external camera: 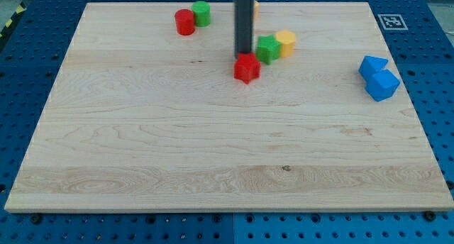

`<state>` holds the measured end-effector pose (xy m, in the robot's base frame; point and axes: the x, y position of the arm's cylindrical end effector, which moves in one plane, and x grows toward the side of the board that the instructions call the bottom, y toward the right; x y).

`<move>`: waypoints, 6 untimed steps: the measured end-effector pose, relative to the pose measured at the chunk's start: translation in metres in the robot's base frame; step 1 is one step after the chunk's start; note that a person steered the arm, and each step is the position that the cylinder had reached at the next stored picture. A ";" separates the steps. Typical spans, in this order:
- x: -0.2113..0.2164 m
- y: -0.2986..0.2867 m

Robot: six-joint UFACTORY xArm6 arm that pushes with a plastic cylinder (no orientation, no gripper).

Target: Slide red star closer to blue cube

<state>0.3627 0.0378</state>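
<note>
The red star (247,68) lies on the wooden board, above the middle. My tip (243,55) stands at the star's upper left edge, touching or nearly touching it. The blue cube (383,84) sits near the board's right edge, with another blue block (372,65) against its upper left. The star is far to the left of the blue cube.
A green star-like block (268,49) and a yellow block (286,42) sit just right and above the red star. A red cylinder (185,22) and a green cylinder (201,13) stand at the view's top left. The board (213,159) lies on a blue pegboard table.
</note>
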 end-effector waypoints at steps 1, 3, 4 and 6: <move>0.003 -0.057; 0.024 -0.056; 0.024 0.045; 0.046 -0.033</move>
<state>0.4089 0.0050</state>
